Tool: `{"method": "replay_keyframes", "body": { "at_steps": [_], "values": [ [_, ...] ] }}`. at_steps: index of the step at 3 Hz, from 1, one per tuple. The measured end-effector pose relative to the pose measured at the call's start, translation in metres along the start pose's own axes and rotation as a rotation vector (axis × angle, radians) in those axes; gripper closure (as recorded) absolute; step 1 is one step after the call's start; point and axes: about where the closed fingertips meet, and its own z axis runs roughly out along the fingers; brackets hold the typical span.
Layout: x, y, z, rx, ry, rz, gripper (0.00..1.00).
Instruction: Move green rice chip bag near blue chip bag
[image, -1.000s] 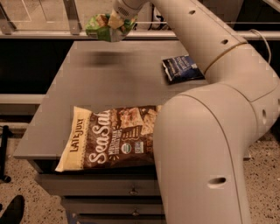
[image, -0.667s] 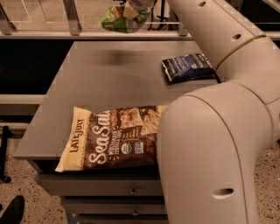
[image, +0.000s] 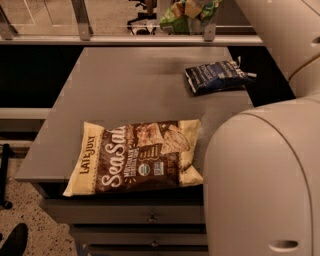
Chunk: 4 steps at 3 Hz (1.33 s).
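Green rice chip bag (image: 173, 20) shifted right, clenched in gripper (image: 194, 7) fingers, far behind "Sea Salt" bag (image: 137, 156).

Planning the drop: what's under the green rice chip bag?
Held by the gripper, the green rice chip bag hangs over the rail at the far end of the table. Nothing else shows beneath; it leaves the rail in view.

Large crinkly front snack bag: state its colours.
Brown and yellow bag, camera view. Gripper holds the green rice chip bag up top.
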Motion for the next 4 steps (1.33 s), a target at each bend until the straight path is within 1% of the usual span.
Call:
{"method": "replay_keyframes", "body": {
  "at_steps": [1, 2, 3, 4],
  "values": [
    [0.034, -0.006, -0.010, -0.019, 0.047, -0.002, 1.00],
    [0.068, -0.005, -0.008, -0.090, 0.061, -0.017, 1.00],
    [0.086, -0.002, -0.002, -0.135, 0.051, -0.021, 1.00],
    [0.097, 0.001, 0.007, -0.166, 0.035, -0.027, 1.00]
  ]
}}
